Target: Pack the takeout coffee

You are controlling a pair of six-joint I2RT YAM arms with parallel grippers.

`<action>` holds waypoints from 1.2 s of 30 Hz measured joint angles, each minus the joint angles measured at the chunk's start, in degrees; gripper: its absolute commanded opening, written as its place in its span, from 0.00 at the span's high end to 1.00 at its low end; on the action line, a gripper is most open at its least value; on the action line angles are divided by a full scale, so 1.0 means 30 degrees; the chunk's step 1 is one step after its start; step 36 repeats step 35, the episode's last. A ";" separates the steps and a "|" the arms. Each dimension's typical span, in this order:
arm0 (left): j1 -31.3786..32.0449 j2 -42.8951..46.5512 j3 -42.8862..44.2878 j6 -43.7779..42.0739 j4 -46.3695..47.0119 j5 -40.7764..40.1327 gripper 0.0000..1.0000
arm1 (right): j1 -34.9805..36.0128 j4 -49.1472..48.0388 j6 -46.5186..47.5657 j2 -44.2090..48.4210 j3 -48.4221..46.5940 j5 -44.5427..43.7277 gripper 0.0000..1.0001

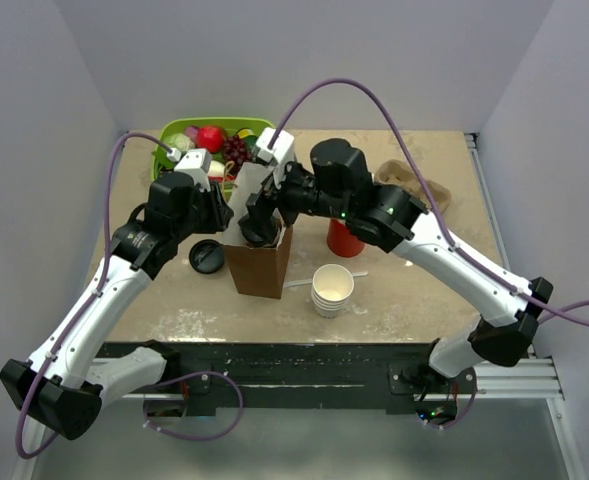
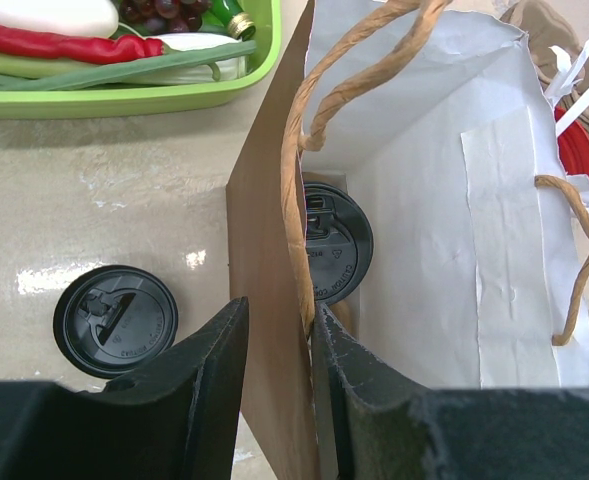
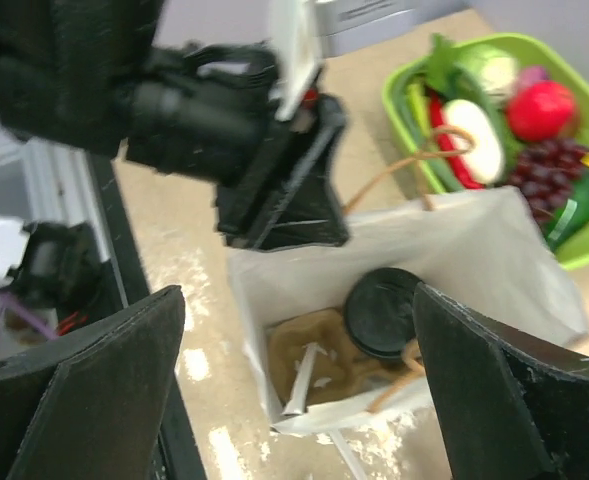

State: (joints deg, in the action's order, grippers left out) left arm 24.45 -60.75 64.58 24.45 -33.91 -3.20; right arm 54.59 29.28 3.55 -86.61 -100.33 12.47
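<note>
takeout coffee (image 2: pixel 336 243) – only lid shows, cup body hidden in paper bag (image 2: pixel 264 250); green tray (image 2: pixel 124 97) cut by top edge

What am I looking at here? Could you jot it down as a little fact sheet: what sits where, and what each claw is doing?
coffee: lidded, standing inside the bag
bag: brown paper, open, mid-table
left gripper: pinching the bag's wall
right gripper: open above the bag's mouth, holding nothing
loose lid: on the table, left of the bag
cup stack: right of the bag
tray: green, holds produce, far side of the table
</note>
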 measured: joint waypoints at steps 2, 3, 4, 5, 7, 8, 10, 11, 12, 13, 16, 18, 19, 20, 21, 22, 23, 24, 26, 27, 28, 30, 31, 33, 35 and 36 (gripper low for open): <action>0.0000 0.0022 -0.0029 0.0007 0.0000 0.0000 0.64 | -0.0007 -0.0146 -0.0539 0.0350 0.0007 -0.1333 0.02; 0.0000 0.0029 -0.0029 0.0007 0.0007 0.0007 0.64 | -0.0007 -0.0255 -0.0889 0.0605 0.0007 -0.2171 0.02; 0.0000 0.0036 -0.0029 0.0007 0.0015 0.0007 0.63 | -0.0015 -0.0415 -0.1246 0.0933 0.0022 -0.3067 0.02; 0.0000 0.0044 -0.0029 0.0007 0.0015 0.0007 0.63 | -0.0051 -0.0532 -0.1515 0.1224 0.0022 -0.3694 0.02; 0.0000 0.0051 -0.0029 0.0007 0.0051 0.0015 0.61 | -0.0270 -0.0831 -0.2302 0.2011 0.0022 -0.5340 0.02; 0.0000 0.0051 -0.0029 0.0007 0.0080 0.0022 0.61 | -0.0634 -0.0947 -0.2798 0.2419 0.0022 -0.5909 0.02; 0.0000 0.0051 -0.0029 0.0007 0.0138 0.0036 0.59 | -0.1909 -0.1209 -0.3985 0.3271 0.0131 -0.6492 0.02; 0.0000 0.0051 -0.0029 0.0007 0.0146 0.0058 0.58 | -0.2878 -0.1413 -0.4524 0.3687 0.0350 -0.6710 0.02; 0.0000 0.0051 -0.0029 0.0007 0.0138 0.0066 0.57 | -0.4036 -0.1719 -0.5100 0.4189 0.0787 -0.6994 0.02; 0.0000 0.0051 -0.0029 0.0007 0.0138 0.0073 0.54 | -0.5115 -0.1814 -0.5595 0.4692 0.1290 -0.7461 0.02; 0.0000 0.0073 -0.0029 0.0015 0.0138 0.0044 0.44 | -0.7985 -0.2098 -0.6878 0.6033 0.3198 -0.9340 0.02; 0.0000 0.0095 -0.0029 0.0036 0.0138 0.0007 0.38 | -0.8779 -0.2098 -0.7643 0.6914 0.4707 -1.1045 0.02; 0.0000 0.0102 -0.0029 0.0000 0.0138 0.0000 0.30 | -0.8888 -0.1953 -0.7934 0.7322 0.5260 -1.1628 0.02; 0.0000 0.0117 -0.0029 0.0015 0.0138 0.0000 0.27 | -0.8932 -0.1916 -0.8233 0.7803 0.5974 -1.2247 0.02; 0.0000 0.0138 -0.0029 0.0029 0.0131 -0.0007 0.24 | -0.8939 -0.1887 -0.8517 0.8400 0.6783 -1.2728 0.02; 0.0000 0.0160 -0.0029 0.0000 0.0131 -0.0015 0.13 | -0.8939 -0.1749 -0.8801 0.9071 0.7526 -1.3114 0.02; 0.0000 0.0197 -0.0029 0.0022 0.0131 -0.0022 0.09 | -0.8932 -0.1719 -0.9071 0.9712 0.8284 -1.3522 0.02; 0.0000 0.0255 -0.0029 0.0036 0.0131 -0.0029 0.05 | -0.8932 -0.1617 -0.9347 1.0367 0.8961 -1.3937 0.02; 0.0000 0.0437 -0.0029 0.0073 0.0124 -0.0036 0.00 | -0.8932 -0.1333 -0.9748 1.1242 0.9763 -1.4593 0.02; 0.0000 0.0568 -0.0022 0.0117 0.0124 -0.0044 0.00 | -0.8932 -0.1144 -0.9894 1.1570 1.0003 -1.5023 0.02; 0.0000 0.0707 0.0015 0.0146 0.0066 -0.0066 0.00 | -0.8932 -0.0940 -1.0018 1.1795 1.0134 -1.5424 0.02; 0.0000 0.0976 0.0211 0.0160 -0.0058 -0.0160 0.00 | -0.8947 -0.0597 -1.0120 1.2014 1.0207 -1.6065 0.02; 0.0000 0.1100 0.0306 0.0160 -0.0080 -0.0219 0.00 | -0.8947 -0.0430 -1.0127 1.2050 1.0229 -1.6407 0.02; 0.0000 0.1435 0.0627 0.0160 -0.0240 -0.0517 0.00 | -0.8947 0.0066 -1.0098 1.2094 1.0324 -1.6823 0.02; 0.0000 0.1778 0.1013 0.0160 -0.0466 -0.0838 0.00 | -0.8947 0.0270 -1.0047 1.2116 1.0375 -1.6852 0.02; 0.0000 0.1778 0.1013 0.0160 -0.0466 -0.0838 0.00 | -0.8947 0.0270 -1.0047 1.2116 1.0375 -1.6852 0.02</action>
